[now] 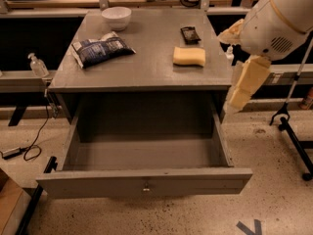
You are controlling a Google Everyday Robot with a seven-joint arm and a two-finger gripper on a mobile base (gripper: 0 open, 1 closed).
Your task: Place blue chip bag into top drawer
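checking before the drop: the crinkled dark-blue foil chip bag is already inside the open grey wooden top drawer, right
No. The camera view shows the bag on the tabletop's left side; the drawer is open. The claw hangs beside the tabletop's right edge.
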